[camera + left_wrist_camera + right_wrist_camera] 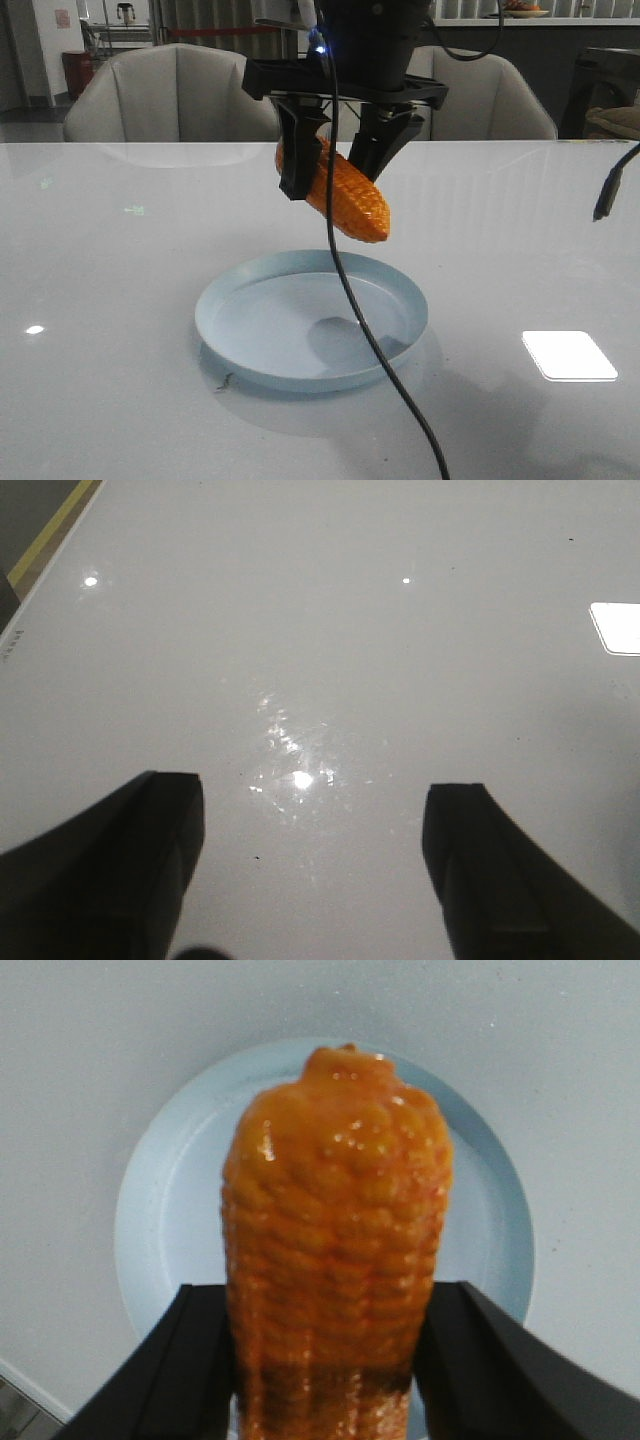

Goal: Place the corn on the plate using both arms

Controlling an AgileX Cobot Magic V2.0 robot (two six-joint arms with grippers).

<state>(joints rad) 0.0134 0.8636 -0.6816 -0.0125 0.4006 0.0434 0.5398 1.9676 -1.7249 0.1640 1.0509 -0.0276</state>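
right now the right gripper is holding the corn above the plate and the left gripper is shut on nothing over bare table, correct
Not quite. The left gripper is open, its fingers spread wide over the bare table, as the left wrist view shows. The rest holds: the right gripper grips the corn above the plate.

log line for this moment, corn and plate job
right gripper: shut on corn | corn: held tilted in the air above plate, not touching | left gripper: open, empty, over bare table
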